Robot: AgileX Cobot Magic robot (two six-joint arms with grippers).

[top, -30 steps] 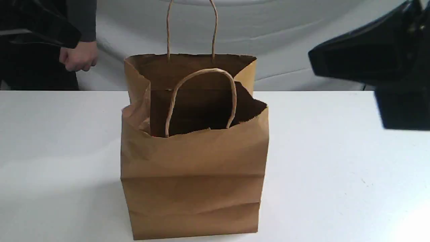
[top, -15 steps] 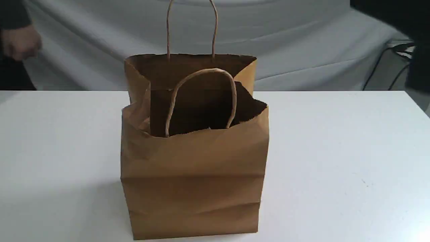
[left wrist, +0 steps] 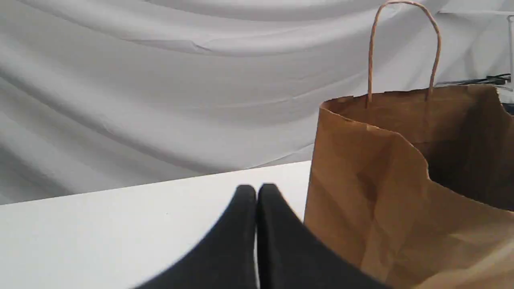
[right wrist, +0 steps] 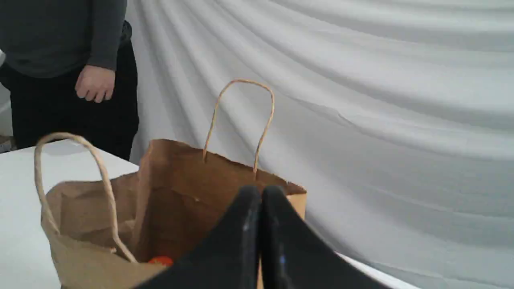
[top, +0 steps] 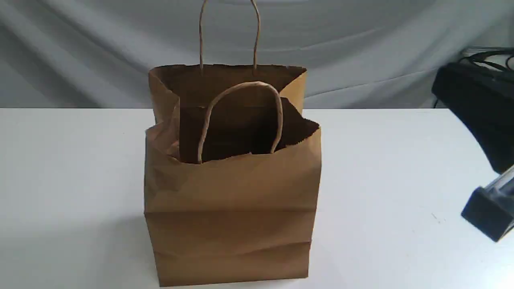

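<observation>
The left gripper (left wrist: 256, 188) has its jaws pressed together on nothing and hangs over the white table (top: 401, 160) near the brown paper bag (top: 233, 200). The right gripper (right wrist: 261, 189), jaws also pressed together and empty, sits near the bag's open rim. The bag stands upright mid-table with something orange (right wrist: 160, 261) inside; draped grey cloth (top: 361, 40) hangs behind, and a person (right wrist: 80, 44) stands at the table's edge.

Black right arm (top: 478, 108): swung out of the upper right corner, now lower at the right edge.
Person's bare hand (right wrist: 94, 83): gone from the exterior view's left side.
</observation>
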